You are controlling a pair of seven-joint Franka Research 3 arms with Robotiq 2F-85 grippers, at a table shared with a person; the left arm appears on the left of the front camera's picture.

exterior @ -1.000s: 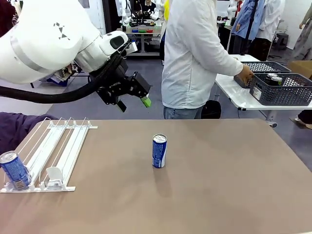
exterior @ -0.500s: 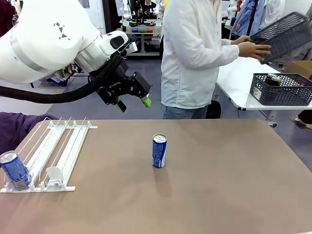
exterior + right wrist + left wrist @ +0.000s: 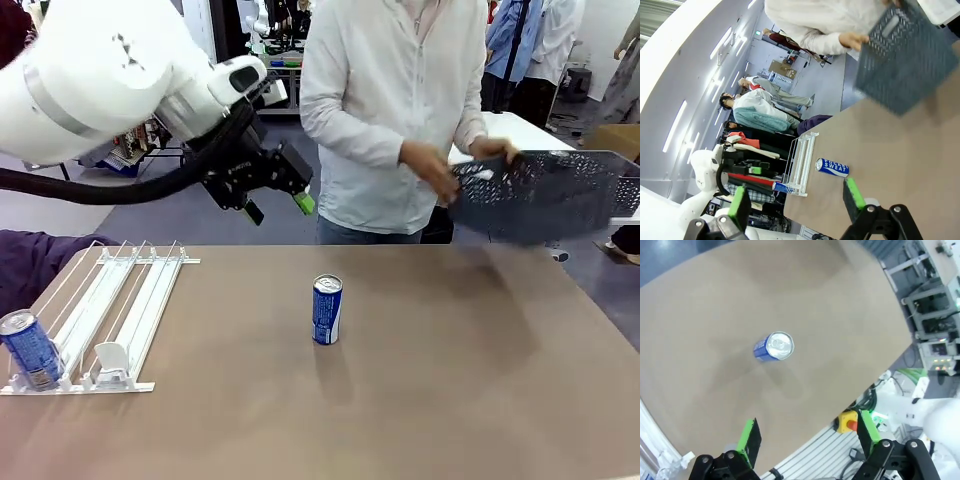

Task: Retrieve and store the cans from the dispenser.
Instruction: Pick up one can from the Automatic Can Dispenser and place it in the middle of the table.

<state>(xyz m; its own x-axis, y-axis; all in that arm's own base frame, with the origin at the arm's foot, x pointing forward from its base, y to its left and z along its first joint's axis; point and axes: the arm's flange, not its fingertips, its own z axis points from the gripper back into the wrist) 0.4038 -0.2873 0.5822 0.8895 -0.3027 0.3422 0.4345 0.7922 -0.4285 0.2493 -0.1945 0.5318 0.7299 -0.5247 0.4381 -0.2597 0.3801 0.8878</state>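
A: The left gripper point(image 3: 280, 207), how does it stand?

B: Released. In its wrist camera the two green-padded fingers are spread wide with nothing between them. It hangs in the air above the far edge of the table point(image 3: 450, 400), left of the middle.

A: And the right gripper point(image 3: 796, 197)?

B: Its own camera shows its pads well apart as well, holding nothing, high above the table.

A: Where are the cans?

B: One blue can point(image 3: 327, 310) stands upright by itself near the middle of the table, silver top up, well apart from both grippers. The left wrist camera looks down on its top. A second blue can point(image 3: 30, 350) sits at the front end of the rack's leftmost lane, against the stop bar, tilted a little.

A: The rack itself?

B: The white rack point(image 3: 120, 300) lies flat at the table's left side, its lanes running away from the robot. A white pusher paddle point(image 3: 108, 360) sits near the front of the lane beside that can.

A: And across the table?

B: A person point(image 3: 390, 110) in a white shirt stands at the far side. Both hands are on a dark grey basket point(image 3: 560, 195), which is held in the air over the far right part of the table and looks blurred.
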